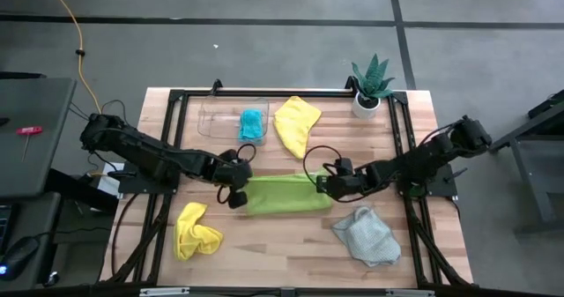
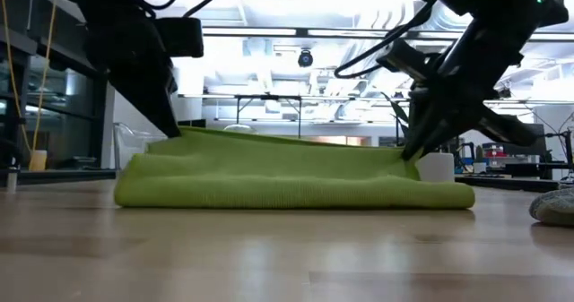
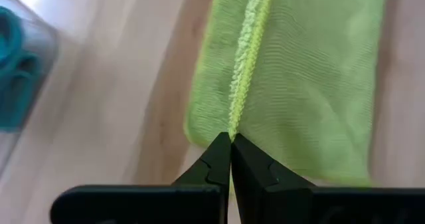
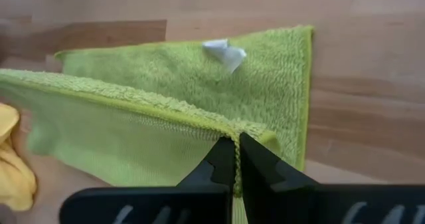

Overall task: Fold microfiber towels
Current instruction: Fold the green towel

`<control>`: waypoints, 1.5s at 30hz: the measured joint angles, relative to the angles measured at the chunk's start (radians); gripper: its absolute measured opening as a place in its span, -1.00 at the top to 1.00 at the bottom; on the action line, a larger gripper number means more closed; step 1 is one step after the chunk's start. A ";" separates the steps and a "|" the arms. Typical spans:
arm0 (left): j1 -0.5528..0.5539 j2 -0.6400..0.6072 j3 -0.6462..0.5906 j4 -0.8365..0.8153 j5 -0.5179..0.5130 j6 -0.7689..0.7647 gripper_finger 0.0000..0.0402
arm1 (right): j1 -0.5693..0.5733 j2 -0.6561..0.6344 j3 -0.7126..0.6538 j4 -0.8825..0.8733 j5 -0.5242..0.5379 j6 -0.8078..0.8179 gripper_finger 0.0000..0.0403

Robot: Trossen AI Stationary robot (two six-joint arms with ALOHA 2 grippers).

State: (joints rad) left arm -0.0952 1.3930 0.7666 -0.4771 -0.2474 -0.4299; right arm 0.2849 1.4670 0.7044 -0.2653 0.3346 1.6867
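A lime green microfiber towel (image 1: 282,194) lies at the table's middle, doubled over, its fold (image 2: 296,194) resting on the wood at the near side. My left gripper (image 1: 240,187) is shut on the upper layer at the towel's left end. My right gripper (image 1: 322,186) is shut on the same layer at the right end. The lower layer, with a white tag (image 4: 224,51), lies flat. No gripper touches the other towels: one yellow (image 1: 296,125), one crumpled yellow (image 1: 196,231), one grey (image 1: 365,236), and a teal one (image 1: 252,123) in a clear tray. My left gripper pinches the upper layer's hemmed edge (image 3: 235,117) at its left end between its two fingers, slanting down from the table's left. That edge is raised a little above the lower layer. The rest of the towel rests on the table. My right gripper pinches the same hemmed edge at its right corner (image 4: 226,129) between its two fingers, slanting down from the table's right. The edge runs fairly straight from here to my left gripper, held just above the lower layer (image 4: 265,84).
The clear tray (image 1: 216,116) stands at the far left and a potted plant (image 1: 370,87) at the far right corner. A black frame (image 1: 176,99) borders the table. Bare wood shows along the near edge between the crumpled yellow towel and the grey one.
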 joint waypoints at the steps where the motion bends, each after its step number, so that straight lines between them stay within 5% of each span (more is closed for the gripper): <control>1: 0.005 0.000 0.000 -0.002 -0.003 0.001 1.00 | -0.005 0.000 0.000 -0.001 0.002 0.000 1.00; 26: 0.009 0.040 0.000 0.004 -0.022 0.064 0.91 | -0.039 -0.022 0.015 -0.105 -0.027 -0.016 0.97; 33: 0.010 0.031 0.000 -0.069 -0.025 0.069 0.62 | -0.080 -0.022 0.015 -0.103 0.000 -0.053 0.56; 40: 0.010 -0.025 0.019 -0.103 -0.008 0.075 0.35 | -0.167 -0.057 0.015 -0.150 -0.010 -0.238 0.04; 45: -0.010 -0.085 0.009 -0.050 -0.003 0.048 0.27 | -0.206 -0.150 0.015 -0.266 -0.037 -0.357 -0.15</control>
State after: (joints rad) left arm -0.1049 1.3080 0.7761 -0.5266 -0.2499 -0.3815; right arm 0.0794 1.3172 0.7197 -0.5314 0.2974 1.3297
